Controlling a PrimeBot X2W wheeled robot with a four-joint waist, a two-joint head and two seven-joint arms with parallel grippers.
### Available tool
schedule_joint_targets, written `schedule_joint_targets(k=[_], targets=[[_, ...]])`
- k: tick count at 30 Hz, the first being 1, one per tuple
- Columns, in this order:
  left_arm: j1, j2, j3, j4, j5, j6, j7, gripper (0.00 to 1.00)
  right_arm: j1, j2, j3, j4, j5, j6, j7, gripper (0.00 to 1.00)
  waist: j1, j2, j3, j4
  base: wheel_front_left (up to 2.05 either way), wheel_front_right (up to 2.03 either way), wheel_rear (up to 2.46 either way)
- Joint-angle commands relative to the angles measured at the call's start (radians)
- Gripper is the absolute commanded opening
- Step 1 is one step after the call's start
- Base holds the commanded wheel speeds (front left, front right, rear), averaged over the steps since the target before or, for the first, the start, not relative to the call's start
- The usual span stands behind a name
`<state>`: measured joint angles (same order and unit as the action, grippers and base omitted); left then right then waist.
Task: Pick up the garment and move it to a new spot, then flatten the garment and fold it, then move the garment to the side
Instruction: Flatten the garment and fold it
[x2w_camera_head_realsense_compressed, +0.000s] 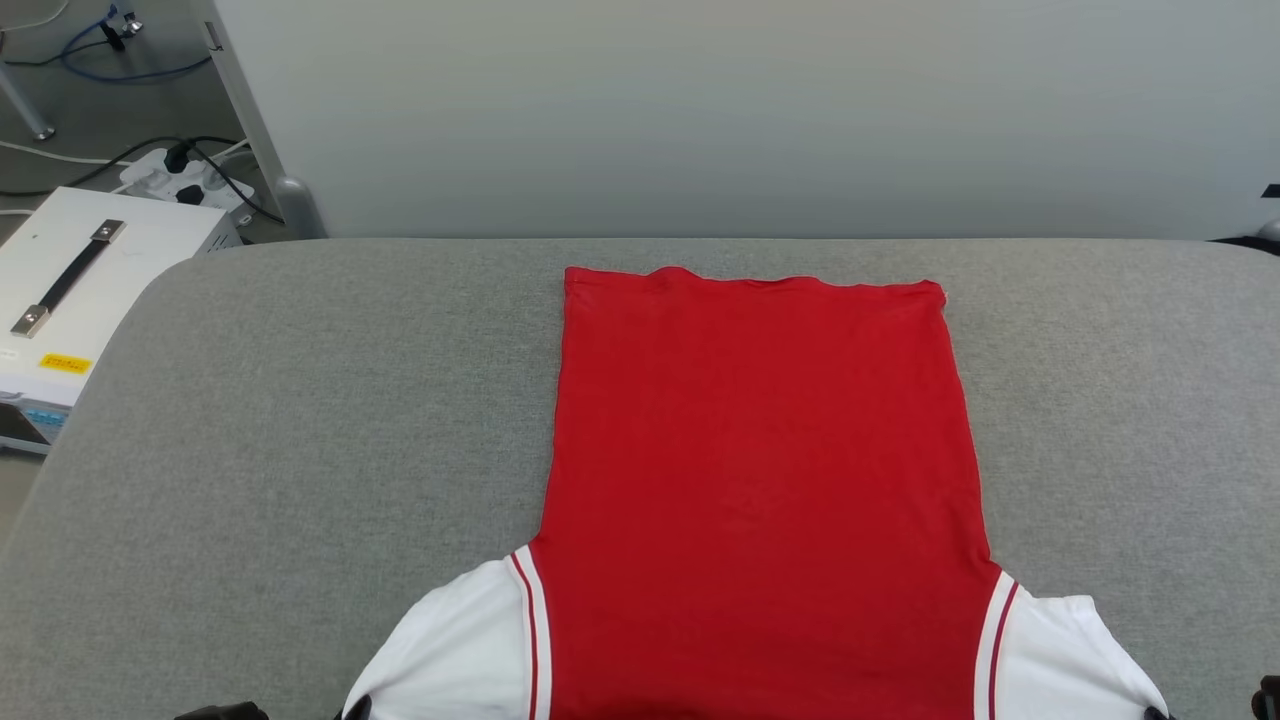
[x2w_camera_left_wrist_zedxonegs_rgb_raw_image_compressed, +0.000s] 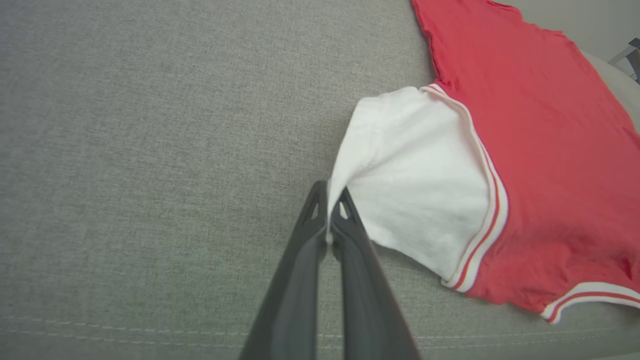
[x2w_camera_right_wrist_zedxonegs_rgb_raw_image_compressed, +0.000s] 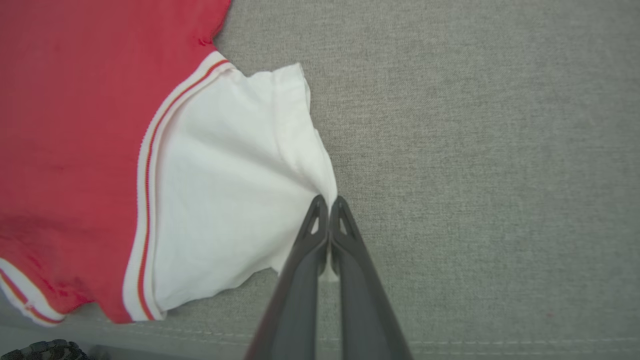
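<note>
The garment (x2w_camera_head_realsense_compressed: 760, 470), a red jersey with white short sleeves and red-white striped trim, lies flat and plain side up on the grey padded table (x2w_camera_head_realsense_compressed: 300, 420), hem far from me, sleeves at the near edge. In the left wrist view my left gripper (x2w_camera_left_wrist_zedxonegs_rgb_raw_image_compressed: 328, 196) is shut on the hem of one white sleeve (x2w_camera_left_wrist_zedxonegs_rgb_raw_image_compressed: 415, 185). In the right wrist view my right gripper (x2w_camera_right_wrist_zedxonegs_rgb_raw_image_compressed: 328, 205) pinches the edge of the other white sleeve (x2w_camera_right_wrist_zedxonegs_rgb_raw_image_compressed: 230, 190). Both sleeves are drawn out sideways from the red body (x2w_camera_right_wrist_zedxonegs_rgb_raw_image_compressed: 75, 125). The printed side is hidden.
A white equipment box (x2w_camera_head_realsense_compressed: 80, 290) with a black handle stands on the floor past the table's left edge, with a power strip (x2w_camera_head_realsense_compressed: 185, 180) and cables behind it. A pale wall panel (x2w_camera_head_realsense_compressed: 750, 110) runs along the far side. Bare grey cloth lies left and right of the jersey.
</note>
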<state>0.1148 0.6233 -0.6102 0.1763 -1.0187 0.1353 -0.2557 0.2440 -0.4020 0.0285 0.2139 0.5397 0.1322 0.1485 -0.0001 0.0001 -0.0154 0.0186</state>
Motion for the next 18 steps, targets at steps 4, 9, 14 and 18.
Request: schedule_joint_targets(k=[4, 9, 14, 18], targets=[[-0.043, -0.018, -0.008, -0.004, 0.030, 0.002, -0.004, 0.00, -0.036, -0.014, -0.019, -0.038, -0.006, -0.002, 0.008, 1.00, 0.0001, -0.0001, 0.010, 0.003, 0.00, 0.00, 0.00], [-0.075, -0.032, -0.024, -0.029, 0.056, 0.014, 0.002, 0.00, -0.068, -0.028, -0.061, -0.099, 0.003, -0.002, 0.006, 1.00, 0.0001, -0.0001, 0.033, 0.019, 0.00, 0.00, 0.00], [-0.106, -0.039, -0.027, -0.073, 0.085, 0.027, 0.001, 0.00, -0.161, -0.087, -0.128, -0.193, -0.012, -0.002, 0.007, 1.00, 0.0001, -0.0001, 0.078, 0.040, 0.00, 0.00, 0.00], [-0.137, -0.041, -0.021, -0.108, 0.112, 0.036, -0.001, 0.00, -0.313, -0.157, -0.165, -0.260, -0.031, -0.002, 0.045, 1.00, 0.0001, -0.0001, 0.128, 0.058, 0.00, 0.00, 0.00]])
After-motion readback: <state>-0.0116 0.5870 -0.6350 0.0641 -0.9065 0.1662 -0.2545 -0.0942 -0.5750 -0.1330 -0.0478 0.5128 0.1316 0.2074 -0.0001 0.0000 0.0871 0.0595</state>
